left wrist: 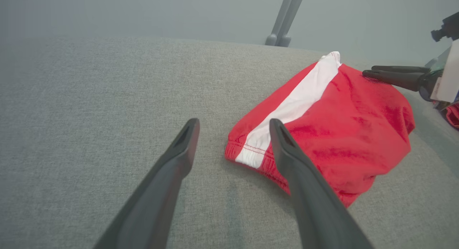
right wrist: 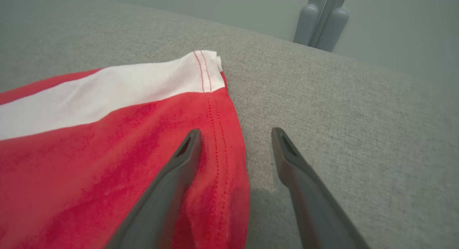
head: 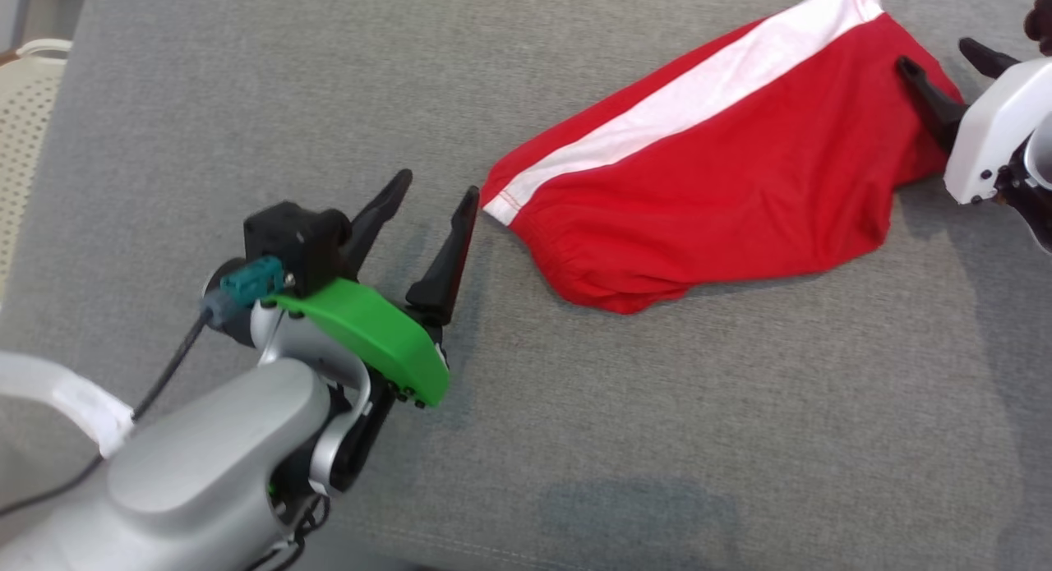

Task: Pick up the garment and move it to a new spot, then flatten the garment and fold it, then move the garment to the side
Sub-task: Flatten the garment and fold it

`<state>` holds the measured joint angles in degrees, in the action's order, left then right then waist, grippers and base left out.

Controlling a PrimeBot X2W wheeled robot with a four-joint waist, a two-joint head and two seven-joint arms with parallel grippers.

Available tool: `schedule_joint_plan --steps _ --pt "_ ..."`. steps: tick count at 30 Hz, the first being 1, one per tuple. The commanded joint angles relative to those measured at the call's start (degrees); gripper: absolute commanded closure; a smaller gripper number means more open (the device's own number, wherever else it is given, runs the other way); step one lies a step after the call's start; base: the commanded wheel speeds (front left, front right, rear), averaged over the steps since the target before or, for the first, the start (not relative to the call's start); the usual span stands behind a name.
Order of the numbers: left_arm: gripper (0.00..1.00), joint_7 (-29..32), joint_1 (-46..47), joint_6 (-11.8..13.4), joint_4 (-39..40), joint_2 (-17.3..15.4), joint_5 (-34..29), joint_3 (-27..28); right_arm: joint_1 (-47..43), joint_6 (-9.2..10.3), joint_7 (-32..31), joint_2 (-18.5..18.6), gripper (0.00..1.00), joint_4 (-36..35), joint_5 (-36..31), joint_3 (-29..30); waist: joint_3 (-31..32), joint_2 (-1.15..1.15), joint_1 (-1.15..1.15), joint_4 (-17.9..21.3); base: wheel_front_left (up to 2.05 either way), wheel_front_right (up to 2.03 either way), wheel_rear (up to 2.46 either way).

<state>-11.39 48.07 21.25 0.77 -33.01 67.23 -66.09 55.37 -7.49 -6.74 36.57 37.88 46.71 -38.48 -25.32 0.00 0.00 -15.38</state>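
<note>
We see the red shorts (head: 699,185), white side stripe up, lying loosely flattened on the grey fabric surface (head: 740,439). They're at about 1 o'clock from head-view centre, long axis running 8 to 2 o'clock. Left gripper (head: 437,185) sits at the shorts' 8 o'clock end, just beside the elastic waistband corner, apart from it, jaws spread wide. Right gripper (head: 937,53) is at the 2 o'clock end, jaws also wide apart, straddling the stitched leg hem: one finger over red cloth, the other over grey surface. We can't tell whether it touches the cloth.
</note>
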Motion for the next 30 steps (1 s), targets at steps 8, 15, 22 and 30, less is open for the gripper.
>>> schedule_joint_plan --steps 8,15,22,30 --pt "0.0 -3.9 -11.7 6.2 4.7 1.1 -5.9 5.3 -3.9 -0.03 -6.8 -1.7 0.0 8.3 3.7 1.7 2.3 0.0 0.0 -7.4 0.0 0.0 0.0" --pt "0.0 -3.8 -20.0 6.3 6.6 1.7 -12.0 14.0 -8.8 -0.14 -12.2 -2.9 1.0 6.2 15.3 4.3 5.7 0.0 0.0 -7.7 0.0 0.0 0.0" --pt "0.0 -3.8 -28.3 4.4 5.8 2.6 -12.8 19.4 -14.9 -0.01 -12.0 -2.0 1.0 2.7 26.4 10.5 11.8 0.0 0.0 -3.2 0.0 0.0 0.0" --pt "0.0 -3.8 -34.2 3.2 5.7 2.8 -13.3 22.3 -25.2 -0.01 -9.9 0.9 1.0 0.0 31.1 13.3 16.9 0.0 0.0 1.3 0.0 0.0 0.0"
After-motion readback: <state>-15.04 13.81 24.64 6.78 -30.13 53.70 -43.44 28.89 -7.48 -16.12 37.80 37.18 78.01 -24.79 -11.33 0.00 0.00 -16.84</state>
